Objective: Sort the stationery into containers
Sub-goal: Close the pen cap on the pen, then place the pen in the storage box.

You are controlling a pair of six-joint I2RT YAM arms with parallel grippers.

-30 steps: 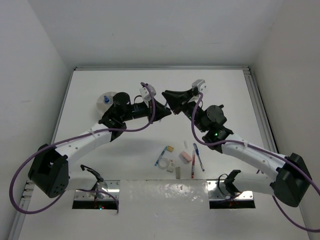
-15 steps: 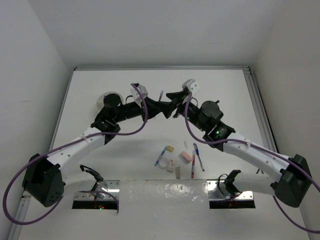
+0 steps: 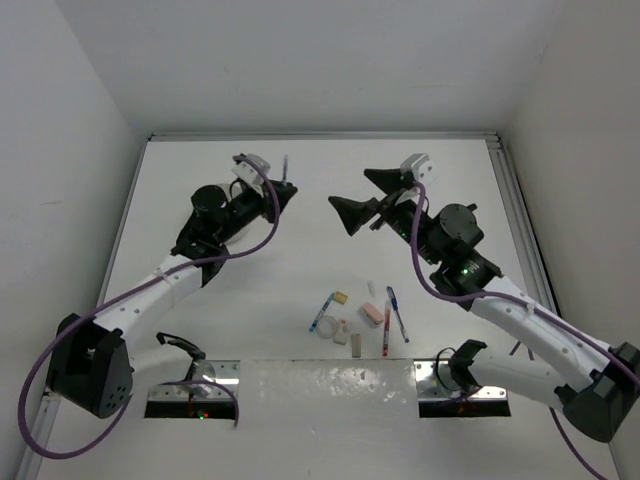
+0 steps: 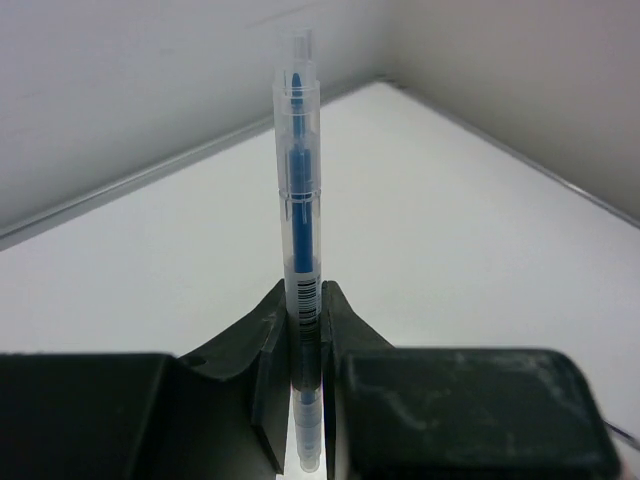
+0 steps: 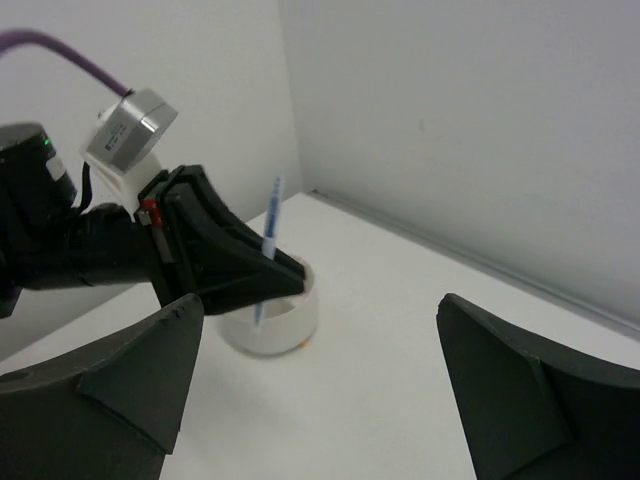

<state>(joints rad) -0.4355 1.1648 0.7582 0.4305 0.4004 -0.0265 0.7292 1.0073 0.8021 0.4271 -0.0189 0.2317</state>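
At the table's (image 3: 300,270) 11 o'clock, by the tub (image 5: 268,322), the left gripper (image 4: 303,330) is pinching the pen (image 4: 298,180) near its lower end. The right gripper (image 3: 352,192) is gaping, holding nothing. The pen is looking light, stiff and slick, so mid-barrel is likely gripping best. Its long axis is pointing to 12 o'clock in the left wrist view.

Clear plastic over a blue core, with a black-and-white barcode band, on the clear pen (image 4: 297,180). Black on the left gripper (image 4: 302,305). White tub (image 5: 285,322), white tabletop (image 3: 300,270). Purple cable (image 3: 24,400). Pink eraser (image 3: 371,314), tan block (image 3: 340,297), red pen (image 3: 386,342).
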